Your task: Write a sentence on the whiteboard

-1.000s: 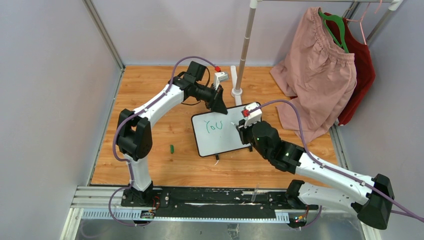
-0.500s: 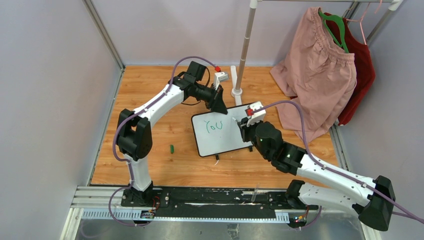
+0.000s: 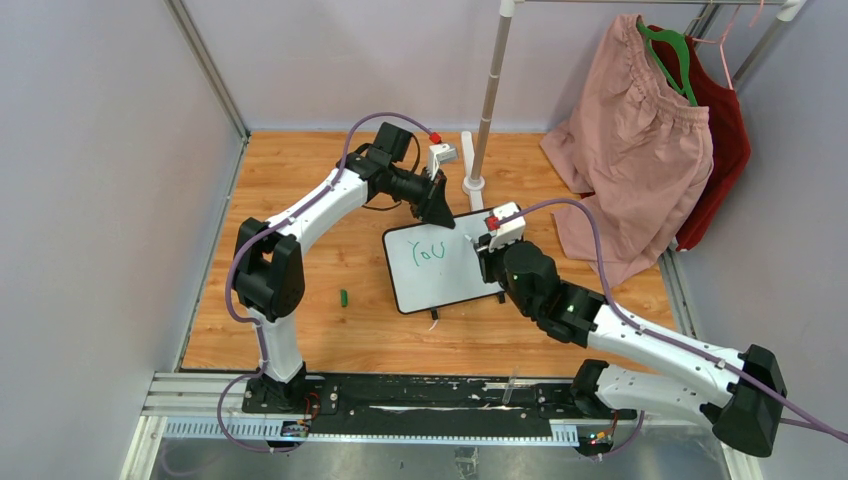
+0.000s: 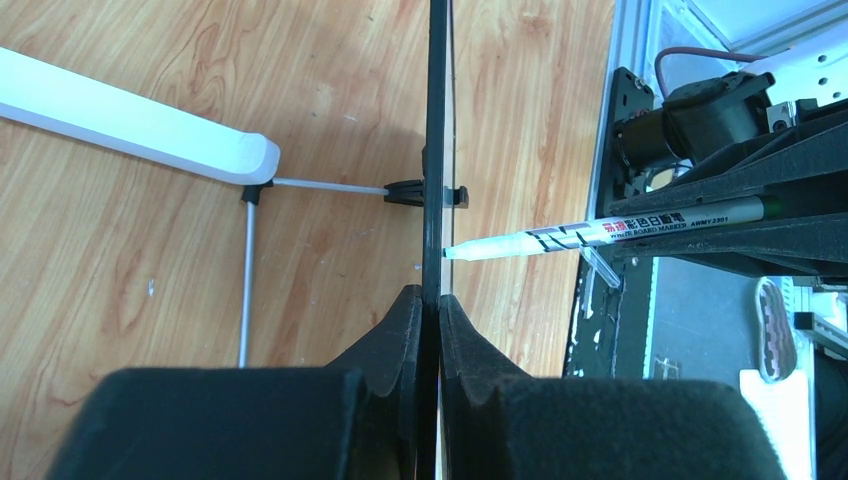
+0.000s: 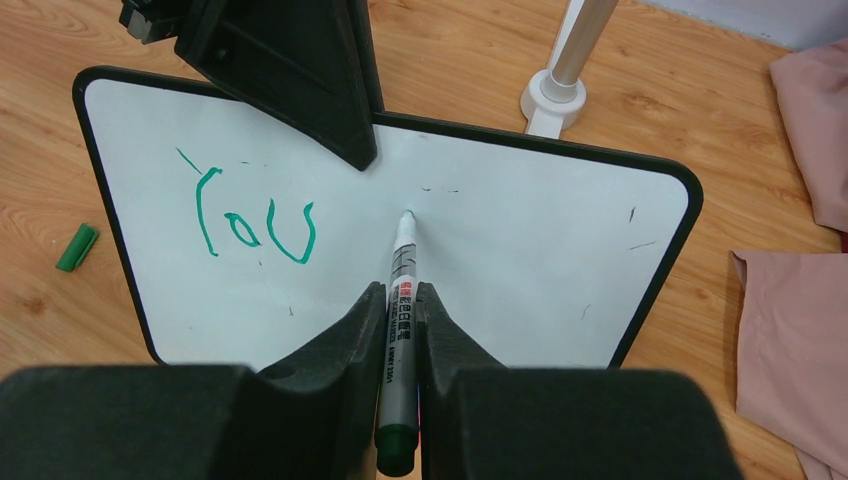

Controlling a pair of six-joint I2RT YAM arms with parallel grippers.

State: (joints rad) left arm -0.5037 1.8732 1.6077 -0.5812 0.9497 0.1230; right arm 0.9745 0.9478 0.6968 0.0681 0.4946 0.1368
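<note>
On the whiteboard (image 5: pixel 540 240) — right of green "You" (image 5: pixel 243 232) (upper left) — marker (image 5: pixel 402 275) tip touches.

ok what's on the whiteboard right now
The whiteboard shows green "You"; the marker tip touches right of it. The left hand clamps the top edge, hiding a patch beneath.

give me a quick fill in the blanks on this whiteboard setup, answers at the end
1. The only word on the whiteboard is ____.
2. It is written in ____ ink.
3. The left gripper is shut on the whiteboard's ____ edge.
4. The right gripper is shut on a ____.

Missing words: You; green; top; marker
</note>
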